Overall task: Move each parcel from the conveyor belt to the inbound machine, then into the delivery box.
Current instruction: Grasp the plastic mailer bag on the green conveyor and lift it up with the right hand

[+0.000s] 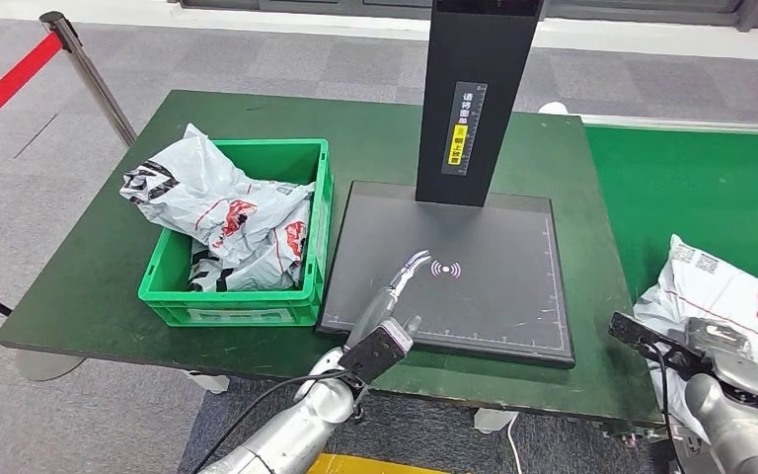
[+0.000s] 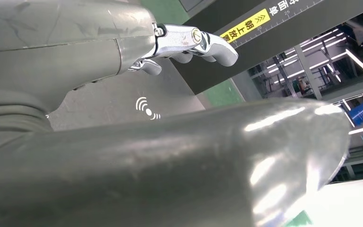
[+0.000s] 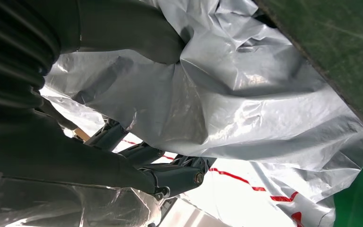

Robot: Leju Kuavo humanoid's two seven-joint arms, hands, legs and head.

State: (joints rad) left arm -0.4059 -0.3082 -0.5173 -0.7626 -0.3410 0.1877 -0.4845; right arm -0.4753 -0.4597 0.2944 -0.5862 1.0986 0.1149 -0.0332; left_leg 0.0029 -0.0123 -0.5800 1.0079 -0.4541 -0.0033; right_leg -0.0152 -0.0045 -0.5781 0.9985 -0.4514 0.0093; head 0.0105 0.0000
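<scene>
A white-grey plastic parcel (image 1: 740,291) with red print lies at the near edge of the green conveyor belt (image 1: 691,188) on the right. My right hand (image 1: 711,355) grips it: in the right wrist view the thumb presses into the parcel's film (image 3: 246,94) from one side and the dark fingers (image 3: 170,175) curl in from the other. My left hand (image 1: 395,306) hovers over the front of the black inbound machine's pad (image 1: 493,306), fingers (image 2: 194,42) stretched out and holding nothing. The green delivery box (image 1: 227,311) stands left of the pad with several parcels (image 1: 217,212) inside.
The machine's black column (image 1: 474,99) rises at the back of the pad. Both stand on a dark green table (image 1: 89,267). A stanchion with a red belt (image 1: 89,69) stands at the far left on the grey floor.
</scene>
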